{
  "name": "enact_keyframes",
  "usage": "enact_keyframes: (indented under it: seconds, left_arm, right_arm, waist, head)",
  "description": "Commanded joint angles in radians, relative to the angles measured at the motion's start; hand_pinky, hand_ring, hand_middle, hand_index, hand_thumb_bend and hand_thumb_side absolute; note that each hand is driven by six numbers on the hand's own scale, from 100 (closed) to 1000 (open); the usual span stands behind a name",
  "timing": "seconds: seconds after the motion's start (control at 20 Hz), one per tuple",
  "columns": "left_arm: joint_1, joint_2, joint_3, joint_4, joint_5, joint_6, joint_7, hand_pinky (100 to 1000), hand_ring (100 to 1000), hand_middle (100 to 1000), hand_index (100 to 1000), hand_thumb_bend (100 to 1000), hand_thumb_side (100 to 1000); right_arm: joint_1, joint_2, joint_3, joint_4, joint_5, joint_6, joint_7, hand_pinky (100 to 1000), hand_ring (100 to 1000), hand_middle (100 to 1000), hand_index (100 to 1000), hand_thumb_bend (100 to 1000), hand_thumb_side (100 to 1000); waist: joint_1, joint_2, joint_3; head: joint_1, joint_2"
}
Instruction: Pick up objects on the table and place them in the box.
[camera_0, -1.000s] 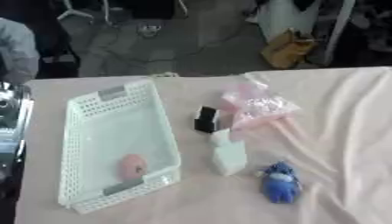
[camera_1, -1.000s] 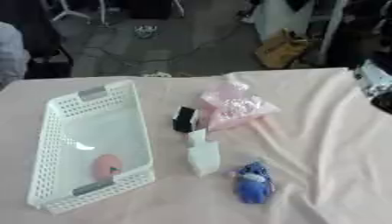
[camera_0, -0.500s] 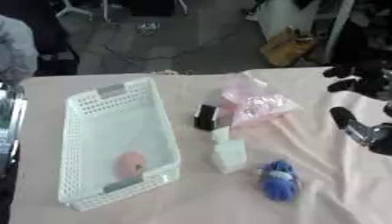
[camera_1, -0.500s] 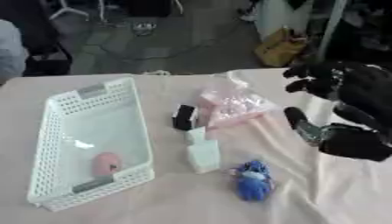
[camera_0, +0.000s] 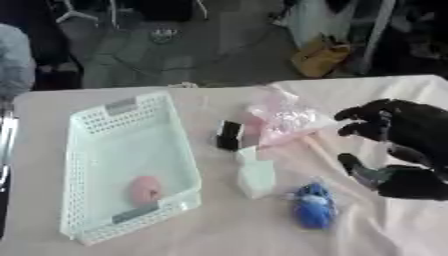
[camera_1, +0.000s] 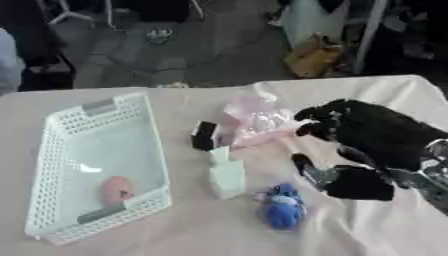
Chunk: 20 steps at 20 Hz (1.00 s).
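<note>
On the pale pink tablecloth (camera_0: 105, 247) I see a white lattice basket (camera_0: 92, 165) at the left side, holding one small pink rounded object (camera_0: 144, 190) near its closer end. To the right of the basket, four items lie on the cloth:

1. A small black block (camera_0: 229, 135) just beside the basket's far right corner.
2. A crinkled pink plastic packet (camera_0: 284, 120), touching or nearly touching the black block on its right; I cannot tell which.
3. A white rectangular piece (camera_0: 255, 175), closer to me than the black block and near the basket's right wall.
4. A blue soft toy (camera_1: 282, 209), just right of the white piece and closest to the near edge.

My right hand (camera_1: 372, 145) comes in from the right side and hangs above the cloth, between the pink packet and the blue toy. Its fingers (camera_1: 315, 114) are spread and bent loosely toward the packet, the thumb (camera_1: 308, 170) points up-left, and nothing sits between them. The hand touches none of the items. My left hand appears in neither view.
</note>
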Motion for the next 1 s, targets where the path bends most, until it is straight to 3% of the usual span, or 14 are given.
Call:
enact_keyframes:
  seconds: [0.05,0.3,0.35,0.65,1.0]
  left_arm:
    - [-0.015,0.012,0.000,-0.013,0.005,0.001,-0.007,851,994,918,975,100,972]
    - [-0.019,0.015,-0.007,-0.013,0.008,-0.001,-0.014,851,994,917,975,100,971]
    - [-0.020,0.015,-0.007,-0.013,0.008,-0.001,-0.014,851,994,917,975,100,961]
    - [-0.024,0.011,-0.010,-0.013,0.011,-0.005,-0.017,851,994,916,974,100,969]
    - [-0.031,0.007,-0.011,-0.013,0.014,-0.007,-0.016,850,994,915,974,100,968]
  right_arm:
    - [-0.028,0.008,0.029,0.040,-0.005,0.004,0.016,942,908,899,895,255,1000]
    - [-0.050,0.036,0.099,0.132,-0.005,-0.064,0.073,961,928,916,927,296,1000]
    - [-0.056,0.043,0.105,0.145,-0.007,-0.074,0.078,963,930,921,935,343,1000]
    - [-0.089,0.093,0.127,0.214,-0.037,-0.124,0.125,962,932,931,950,413,930]
    - [-0.106,0.153,0.111,0.347,0.016,-0.267,0.022,954,928,922,934,459,944]
  waist:
    - [-0.016,-0.034,0.001]
    - [-0.023,-0.035,0.006]
    - [-0.024,-0.035,0.007]
    - [-0.029,-0.029,0.017]
    - [-0.028,-0.020,0.029]
  head:
    - [-0.009,-0.001]
    - [-0.026,-0.003]
    - [-0.029,-0.003]
    - [-0.041,-0.002]
    - [-0.057,-0.011]
